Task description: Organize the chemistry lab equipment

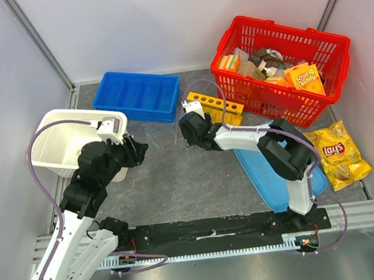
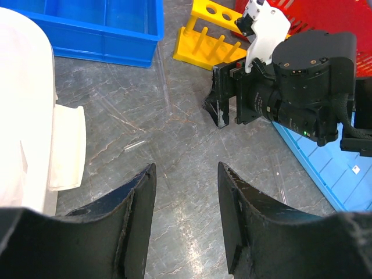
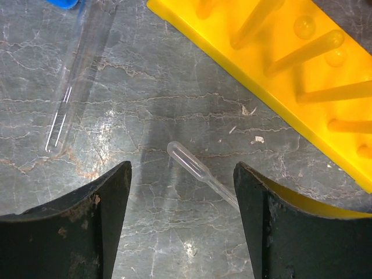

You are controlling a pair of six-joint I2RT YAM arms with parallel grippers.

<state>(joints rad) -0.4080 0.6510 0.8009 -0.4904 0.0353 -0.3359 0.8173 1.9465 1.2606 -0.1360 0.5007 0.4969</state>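
While both arms lean in over the middle of the counter [image 1: 179,188], the overhead view shows the right gripper [image 1: 188,127] pointing down just beside the yellow rack [image 1: 215,108] near the far edge. The left gripper [image 1: 140,147] hangs apart from it, toward the left edge.

From the left wrist, its jaws stand open on nothing, facing the other arm across the stone.

From the right wrist, those jaws are open too. A clear dropper [image 3: 195,164] lies flat between them, untouched, and a test tube [image 3: 72,93] lies outside them. I'd say it should come straight down, centre on the dropper's bulb and close gently, since thin plastic may roll or squirt away.
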